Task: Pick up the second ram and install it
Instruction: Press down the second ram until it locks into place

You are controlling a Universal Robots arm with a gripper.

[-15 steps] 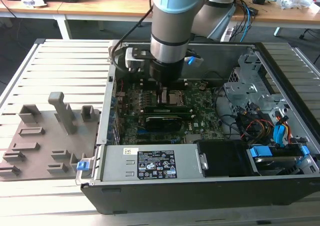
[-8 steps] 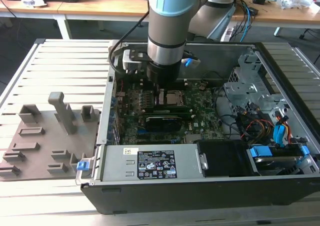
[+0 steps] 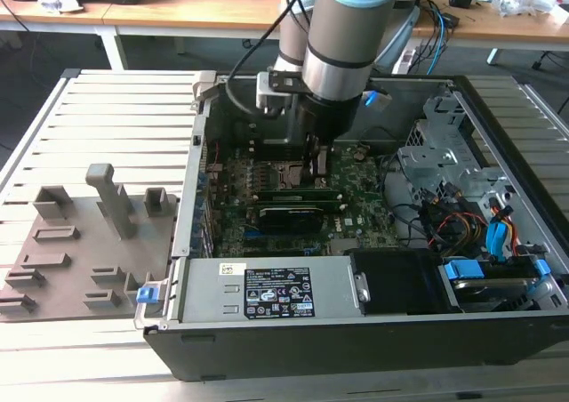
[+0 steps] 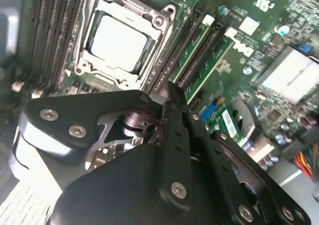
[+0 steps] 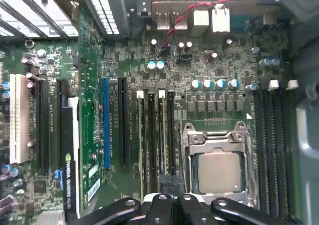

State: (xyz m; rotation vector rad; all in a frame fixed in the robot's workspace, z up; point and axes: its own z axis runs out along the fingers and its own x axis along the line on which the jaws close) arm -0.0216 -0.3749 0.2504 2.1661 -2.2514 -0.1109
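Observation:
My gripper (image 3: 316, 166) reaches down into the open computer case (image 3: 498, 331), just beside the CPU socket (image 3: 286, 172). Its fingers are shut with nothing visible between them, and in both wrist views the gripper (image 5: 172, 183) (image 4: 168, 93) hangs over the near end of the memory slots. Two green ram sticks stand seated in alternate slots. The one nearer the socket, which I take for the second ram (image 5: 160, 135) (image 4: 192, 51), runs under the fingertips. The other stick (image 5: 140, 135) (image 4: 214, 60) sits two slots farther out. The CPU socket (image 5: 217, 171) (image 4: 117, 41) lies uncovered.
A graphics card (image 3: 289, 217) lies across the board in front of the gripper. The power supply (image 3: 267, 291), a black fan shroud (image 3: 396, 282), the drive cage (image 3: 444, 153) and coloured cables (image 3: 453, 224) crowd the case. A grey parts fixture (image 3: 89, 242) sits at the exterior view's left.

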